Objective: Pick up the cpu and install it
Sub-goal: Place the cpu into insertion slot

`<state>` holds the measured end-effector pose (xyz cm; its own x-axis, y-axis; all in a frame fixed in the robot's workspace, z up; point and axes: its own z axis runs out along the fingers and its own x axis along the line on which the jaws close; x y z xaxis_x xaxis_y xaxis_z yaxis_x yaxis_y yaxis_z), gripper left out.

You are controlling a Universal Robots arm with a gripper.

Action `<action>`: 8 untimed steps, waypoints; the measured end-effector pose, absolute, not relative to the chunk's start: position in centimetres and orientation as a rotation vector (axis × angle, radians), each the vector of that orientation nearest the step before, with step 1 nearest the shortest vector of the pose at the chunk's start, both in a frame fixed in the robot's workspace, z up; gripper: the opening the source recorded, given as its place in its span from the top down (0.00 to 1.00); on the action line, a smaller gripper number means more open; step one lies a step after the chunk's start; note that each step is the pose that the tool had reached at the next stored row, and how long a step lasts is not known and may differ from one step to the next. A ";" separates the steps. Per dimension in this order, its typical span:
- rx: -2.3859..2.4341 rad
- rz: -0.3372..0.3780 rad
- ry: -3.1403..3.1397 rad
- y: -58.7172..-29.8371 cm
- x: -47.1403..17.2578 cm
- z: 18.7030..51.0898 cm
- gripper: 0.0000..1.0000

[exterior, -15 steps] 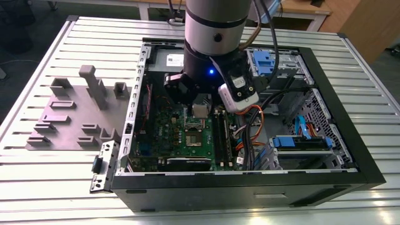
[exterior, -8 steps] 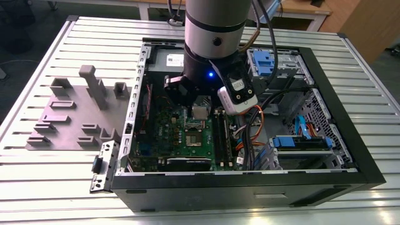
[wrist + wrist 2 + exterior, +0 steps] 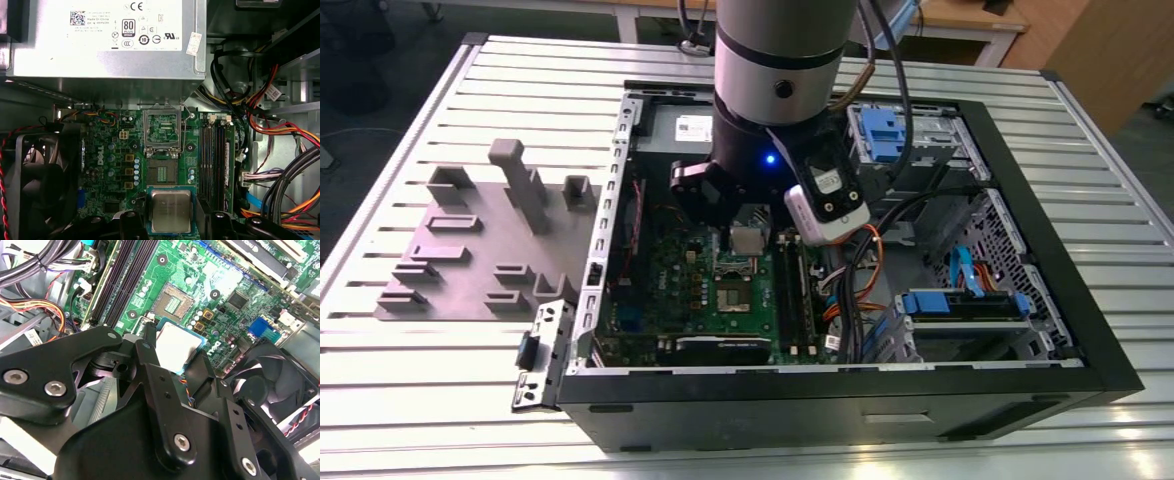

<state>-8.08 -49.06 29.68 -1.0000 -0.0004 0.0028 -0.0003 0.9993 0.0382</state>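
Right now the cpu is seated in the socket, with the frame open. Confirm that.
Not right. The cpu is not seated: the gripper holds it clear of the socket, which lies bare. The frame does stand open. The first wrist view shows this.
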 end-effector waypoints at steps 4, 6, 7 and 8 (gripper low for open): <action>0.001 -0.060 -3.138 -49.1 -8.1 29.2 0.53; 0.001 -0.060 -3.138 -49.1 -8.1 28.8 0.53; 0.001 -0.060 -3.138 -49.1 -8.1 28.6 0.53; 0.001 -0.060 -3.138 -49.1 -8.1 28.4 0.53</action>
<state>-8.08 -49.06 28.43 -1.0000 -0.0005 0.0029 -0.0003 0.9993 0.0381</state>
